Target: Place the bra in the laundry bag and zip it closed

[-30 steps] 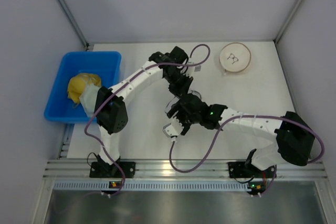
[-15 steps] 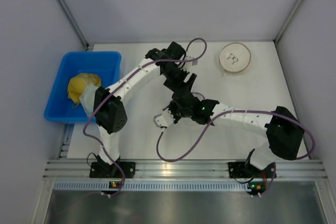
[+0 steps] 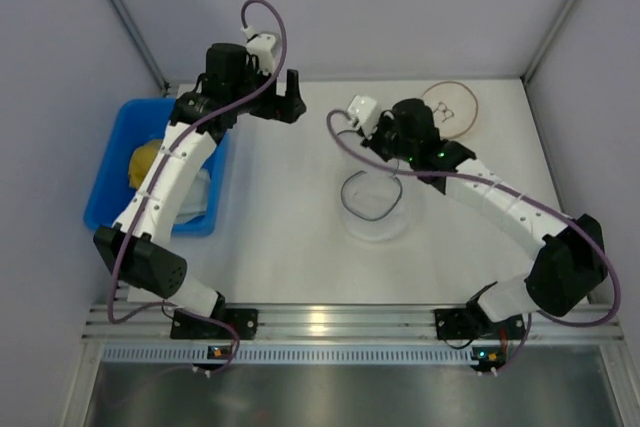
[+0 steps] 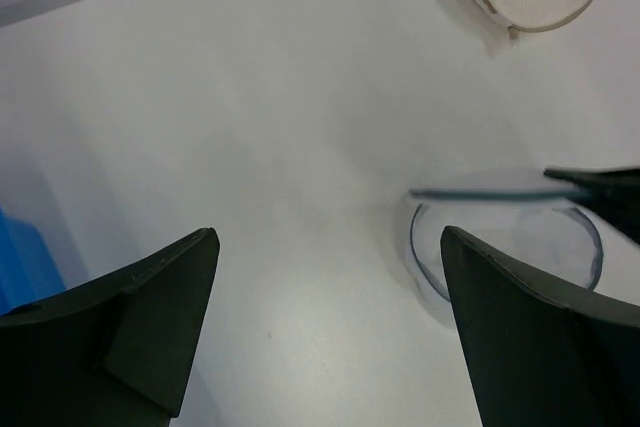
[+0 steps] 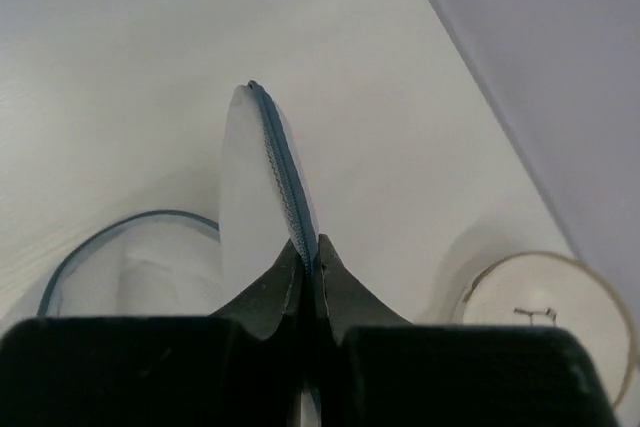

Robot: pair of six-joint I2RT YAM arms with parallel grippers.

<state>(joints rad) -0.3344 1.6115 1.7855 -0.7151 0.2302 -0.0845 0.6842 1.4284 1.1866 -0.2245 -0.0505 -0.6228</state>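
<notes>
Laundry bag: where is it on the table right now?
In the top view the laundry bag lies mid-table, slightly right of centre, nearer the arms than the white disc. The right gripper pinches its raised zipper rim.

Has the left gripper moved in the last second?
Yes. In the top view the left gripper has pulled away from mid-table toward the far left, and is now by the far corner of the blue bin.
</notes>
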